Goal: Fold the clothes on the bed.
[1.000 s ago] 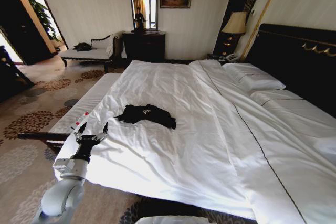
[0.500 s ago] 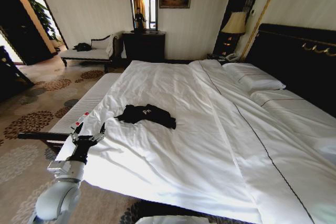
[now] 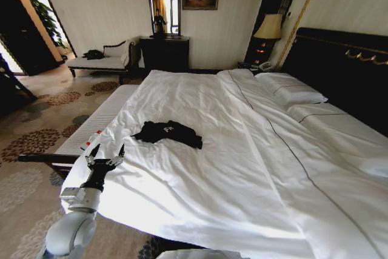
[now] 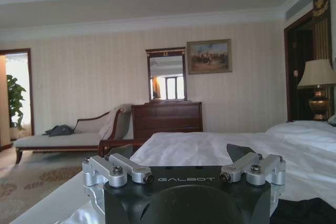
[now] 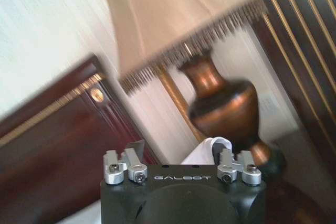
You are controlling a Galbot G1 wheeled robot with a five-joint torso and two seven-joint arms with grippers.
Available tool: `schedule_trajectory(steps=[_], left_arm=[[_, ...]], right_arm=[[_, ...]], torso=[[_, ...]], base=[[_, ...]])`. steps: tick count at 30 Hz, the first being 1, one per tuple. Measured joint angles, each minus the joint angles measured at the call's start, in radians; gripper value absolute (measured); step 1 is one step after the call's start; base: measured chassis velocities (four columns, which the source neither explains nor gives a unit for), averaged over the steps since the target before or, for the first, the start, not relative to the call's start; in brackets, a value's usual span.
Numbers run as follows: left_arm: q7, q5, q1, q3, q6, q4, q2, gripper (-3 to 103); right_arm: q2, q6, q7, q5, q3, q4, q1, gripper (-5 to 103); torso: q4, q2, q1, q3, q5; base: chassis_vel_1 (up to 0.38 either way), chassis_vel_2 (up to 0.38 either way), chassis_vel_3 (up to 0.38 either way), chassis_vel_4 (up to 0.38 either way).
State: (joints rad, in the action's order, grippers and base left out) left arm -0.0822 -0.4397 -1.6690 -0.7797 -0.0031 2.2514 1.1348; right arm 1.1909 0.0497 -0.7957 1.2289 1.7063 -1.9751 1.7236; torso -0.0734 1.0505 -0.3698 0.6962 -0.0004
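The clothes are one black T-shirt [image 3: 167, 133] with small white lettering, lying crumpled on the white bed [image 3: 242, 150] toward its near left part. My left gripper [image 3: 105, 153] hovers open over the bed's near left corner, a short way in front and to the left of the shirt, not touching it. In the left wrist view this gripper [image 4: 178, 156] has its fingers [image 4: 124, 162] spread wide, and a dark edge of fabric [image 4: 307, 211] shows low at the side. My right gripper [image 5: 178, 153] is open and empty, facing a lamp.
A narrow white bench [image 3: 91, 127] runs along the bed's left side. Pillows [image 3: 291, 92] lie by the dark headboard [image 3: 345, 71]. A table lamp [image 3: 270, 28], a dark dresser [image 3: 165, 53] and a chaise [image 3: 100, 60] stand at the far wall. Patterned carpet [image 3: 36, 137] spreads left.
The left gripper dipped slightly down and left, then came back to about where it was. The whole view has shifted a little. The shirt lies as before.
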Motion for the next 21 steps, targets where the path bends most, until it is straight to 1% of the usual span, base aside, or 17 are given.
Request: schedule_trajectory(steps=[1,2,3,4,7,8,9,10,12,14,15,17,18,19,20,21], left_arm=[[0.0,0.0,0.003,0.001,-0.004,0.0,-0.005,100],[-0.001,0.0,0.006,0.002,-0.01,0.0,-0.009,100],[-0.001,0.001,0.011,0.004,-0.016,-0.002,-0.011,100],[-0.001,0.001,0.011,0.004,-0.016,-0.002,-0.011,100],[-0.009,0.007,0.012,0.007,-0.019,-0.003,0.001,100],[-0.01,0.011,0.006,0.007,-0.019,0.001,0.01,100],[-0.01,0.016,-0.001,0.008,-0.018,0.007,0.019,100],[-0.01,0.016,-0.001,0.008,-0.018,0.007,0.019,100],[-0.012,0.029,-0.013,0.008,-0.004,0.02,0.046,100],[-0.017,0.02,-0.036,-0.002,0.028,0.043,0.059,100],[-0.017,0.02,-0.036,-0.002,0.028,0.043,0.059,100],[-0.018,0.002,-0.07,-0.022,0.051,0.071,0.057,100],[-0.02,-0.006,-0.083,-0.039,0.06,0.08,0.056,100],[-0.024,-0.012,-0.091,-0.054,0.068,0.085,0.059,100],[-0.024,-0.012,-0.091,-0.054,0.068,0.085,0.059,100],[-0.029,-0.02,-0.099,-0.067,0.077,0.09,0.067,100]], right_arm=[[0.009,-0.001,-0.005,-0.012,0.008,-0.033,0.007,73],[0.02,-0.001,-0.009,-0.036,0.014,-0.067,0.011,73],[0.036,-0.006,-0.014,-0.075,0.021,-0.103,0.016,79],[0.036,-0.006,-0.014,-0.075,0.021,-0.103,0.016,79],[0.081,-0.039,-0.02,-0.173,0.034,-0.163,0.042,95],[0.09,-0.047,-0.02,-0.185,0.038,-0.176,0.051,95],[0.09,-0.05,-0.021,-0.182,0.04,-0.18,0.052,98],[0.09,-0.05,-0.021,-0.182,0.04,-0.18,0.052,98],[0.06,-0.061,-0.028,-0.147,0.033,-0.181,0.032,100],[0.032,-0.068,-0.017,-0.136,-0.003,-0.189,0.006,100],[0.032,-0.068,-0.017,-0.136,-0.003,-0.189,0.006,100],[0.017,-0.073,0.021,-0.158,-0.077,-0.212,-0.026,100],[0.016,-0.08,0.044,-0.178,-0.137,-0.226,-0.05,100],[0.017,-0.092,0.056,-0.195,-0.189,-0.237,-0.068,100],[0.017,-0.092,0.056,-0.195,-0.189,-0.237,-0.068,100],[0.021,-0.103,0.067,-0.212,-0.248,-0.25,-0.089,100]], torso=[[-0.0003,0.0,0.0,0.0,0.0],[-0.0003,0.0,0.0,0.0,-0.0001],[-0.0004,0.0,0.0,0.0,-0.0005],[-0.0004,0.0,0.0,0.0,-0.0005],[-0.0003,0.0,0.0,0.0,-0.0002],[-0.0006,0.0,0.0,0.0,-0.0001],[-0.0005,0.0,0.0,0.0,-0.0001],[-0.0005,0.0,0.0,0.0,-0.0001],[-0.0001,0.0,0.0,0.0,0.0003],[0.0,0.0,0.0,0.0,0.0002],[0.0,0.0,0.0,0.0,0.0002],[0.0004,0.0,0.0,0.0,0.0004],[0.0004,0.0,0.0,0.0,0.0008],[0.0003,0.0,0.0,0.0,0.0006],[0.0003,0.0,0.0,0.0,0.0006],[0.0003,0.0,0.0,0.0,0.0007]], base=[[0.0,0.0,0.0,0.0],[0.0,0.0,0.0,0.0],[0.0,0.0,0.0,0.0],[0.0,0.0,0.0,0.0],[0.0,0.0,0.0,0.0],[0.0,0.0,0.0,0.0],[0.0,0.0,0.0,0.0],[0.0,0.0,0.0,0.0],[0.0,0.0,0.0,0.0],[0.0,0.0,0.0,0.0],[0.0,0.0,0.0,0.0],[0.0,0.0,0.0,0.0],[0.0,0.0,0.0,0.0],[0.0,0.0,0.0,0.0],[0.0,0.0,0.0,0.0],[0.0,0.0,0.0,0.0]])
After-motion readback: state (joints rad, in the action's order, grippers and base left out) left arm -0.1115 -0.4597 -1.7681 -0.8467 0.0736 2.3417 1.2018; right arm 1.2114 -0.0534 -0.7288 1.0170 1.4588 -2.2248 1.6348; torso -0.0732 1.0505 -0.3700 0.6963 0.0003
